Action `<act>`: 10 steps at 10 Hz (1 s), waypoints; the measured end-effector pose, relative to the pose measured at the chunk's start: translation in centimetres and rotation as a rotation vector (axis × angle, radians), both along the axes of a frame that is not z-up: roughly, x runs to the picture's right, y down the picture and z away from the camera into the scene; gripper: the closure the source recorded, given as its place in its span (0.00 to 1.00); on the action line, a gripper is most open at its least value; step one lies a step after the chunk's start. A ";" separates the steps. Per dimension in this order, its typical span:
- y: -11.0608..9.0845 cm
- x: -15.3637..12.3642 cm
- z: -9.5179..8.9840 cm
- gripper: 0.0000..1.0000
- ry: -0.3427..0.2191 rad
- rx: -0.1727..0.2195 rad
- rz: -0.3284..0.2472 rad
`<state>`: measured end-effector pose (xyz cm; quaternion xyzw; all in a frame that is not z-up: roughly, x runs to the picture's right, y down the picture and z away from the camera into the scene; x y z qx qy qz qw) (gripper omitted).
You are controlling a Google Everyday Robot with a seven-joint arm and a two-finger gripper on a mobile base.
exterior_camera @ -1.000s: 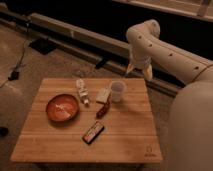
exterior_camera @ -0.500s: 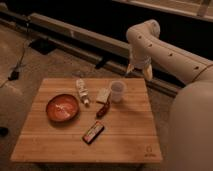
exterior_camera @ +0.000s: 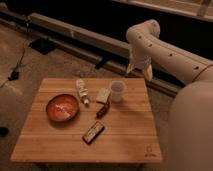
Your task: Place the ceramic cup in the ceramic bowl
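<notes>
One cup (exterior_camera: 117, 91), one bowl (exterior_camera: 62, 107), apart; claw (exterior_camera: 139, 71) spread beyond table (exterior_camera: 125, 136)

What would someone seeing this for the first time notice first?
First the big white robot arm curving in from the right, its gripper open and empty in the air beyond the table's far edge, behind the ceramic cup. Next the reddish-orange ceramic bowl on the left side of the wooden table, well apart from the cup.
</notes>
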<state>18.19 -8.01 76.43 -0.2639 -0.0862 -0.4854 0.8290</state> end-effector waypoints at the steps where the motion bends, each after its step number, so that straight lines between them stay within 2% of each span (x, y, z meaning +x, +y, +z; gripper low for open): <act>1: 0.0 0.0 0.0 0.27 0.000 0.000 0.000; 3: 0.7 -0.3 0.5 0.27 0.007 0.000 -0.025; 5: 1.6 -1.9 1.7 0.27 -0.002 0.000 -0.051; 7: 1.8 -1.9 1.7 0.27 0.005 -0.003 -0.070; 10: 3.3 -3.6 4.1 0.27 0.005 -0.010 -0.111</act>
